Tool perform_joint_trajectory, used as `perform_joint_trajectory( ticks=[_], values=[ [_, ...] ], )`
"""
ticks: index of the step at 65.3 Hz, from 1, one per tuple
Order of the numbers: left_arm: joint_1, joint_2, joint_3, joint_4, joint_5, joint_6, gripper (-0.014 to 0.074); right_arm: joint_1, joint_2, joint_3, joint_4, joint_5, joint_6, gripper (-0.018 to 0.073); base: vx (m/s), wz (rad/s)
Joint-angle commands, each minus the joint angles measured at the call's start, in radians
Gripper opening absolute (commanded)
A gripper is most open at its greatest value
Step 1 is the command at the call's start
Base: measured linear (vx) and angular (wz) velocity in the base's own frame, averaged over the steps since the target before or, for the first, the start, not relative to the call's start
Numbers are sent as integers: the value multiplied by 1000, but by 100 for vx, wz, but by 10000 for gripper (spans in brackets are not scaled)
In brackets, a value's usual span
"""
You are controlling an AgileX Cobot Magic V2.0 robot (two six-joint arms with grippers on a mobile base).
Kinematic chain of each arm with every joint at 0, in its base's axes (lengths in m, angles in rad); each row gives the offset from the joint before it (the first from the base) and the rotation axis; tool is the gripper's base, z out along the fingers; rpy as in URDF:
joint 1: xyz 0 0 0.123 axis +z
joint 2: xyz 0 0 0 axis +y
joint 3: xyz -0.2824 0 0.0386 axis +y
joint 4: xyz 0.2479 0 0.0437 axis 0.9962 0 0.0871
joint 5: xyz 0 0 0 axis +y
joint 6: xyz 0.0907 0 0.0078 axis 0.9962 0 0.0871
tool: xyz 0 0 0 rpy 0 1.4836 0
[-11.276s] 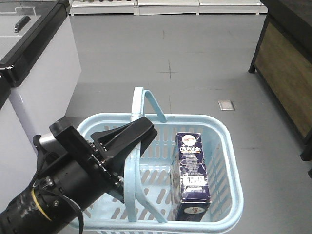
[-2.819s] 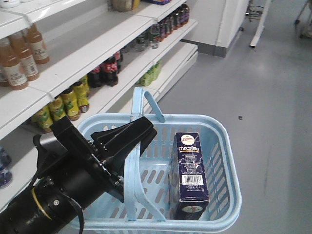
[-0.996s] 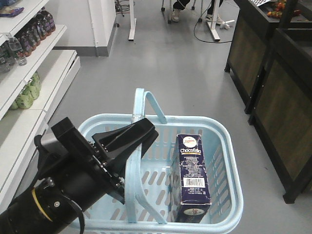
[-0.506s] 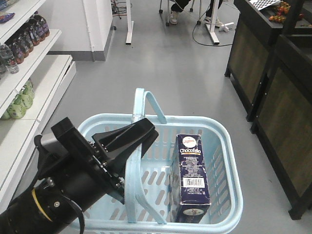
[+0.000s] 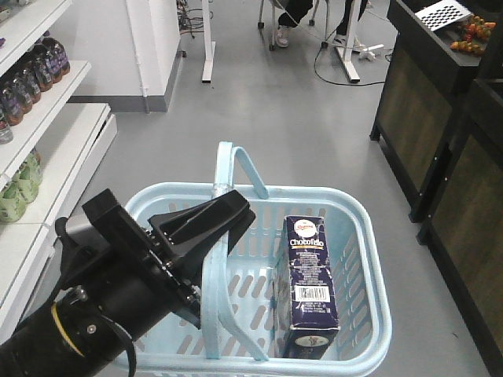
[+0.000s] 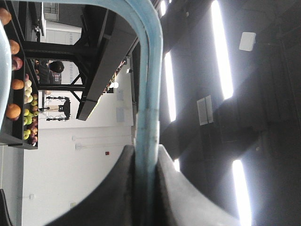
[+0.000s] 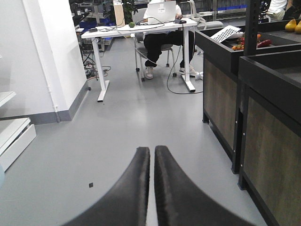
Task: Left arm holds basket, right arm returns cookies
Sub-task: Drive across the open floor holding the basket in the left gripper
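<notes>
Two black jaws of the left gripper (image 5: 229,214) pinch one handle (image 6: 150,70) of the basket (image 5: 365,243). The cookies (image 5: 312,275) stand inside it, lower right of the frame, apart from those jaws. The right gripper (image 7: 152,153) has its jaws pressed together above the floor (image 7: 117,122)

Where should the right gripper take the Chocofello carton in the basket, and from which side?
Probably from above, pinching the carton across its broad faces at mid-length: its narrow barcode side faces up, and it lies to the right of the handle.

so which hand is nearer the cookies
Left. The left hand grips the basket handle beside the cookies; the right hand, shut, faces only floor.
</notes>
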Motion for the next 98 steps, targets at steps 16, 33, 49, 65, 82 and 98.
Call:
perform_joint_trajectory(
  ticks=[16, 33, 49, 65, 82, 98],
  values=[
    [-6, -28, -33, -7, -134, 0, 0, -7, -13, 18, -11, -70, -6, -3, 40, -3],
    [-6, -28, -33, -7, -134, 0, 0, -7, -13, 18, -11, -71, -6, -3, 41, -1],
    [-6, -28, -33, -7, -134, 0, 0, -7, -13, 18, -11, -71, -6, -3, 42, 3],
    [-6, -28, -33, -8, -134, 0, 0, -7, -13, 18, -11, -71, -6, -3, 42, 5],
    [-6, -28, -33, -8, -134, 0, 0, -7, -13, 18, -11, -71, -6, -3, 41, 4],
    [-6, -28, -33, -8, -134, 0, 0, -7, -13, 18, -11, -71, -6, -3, 40, 5]
  ],
)
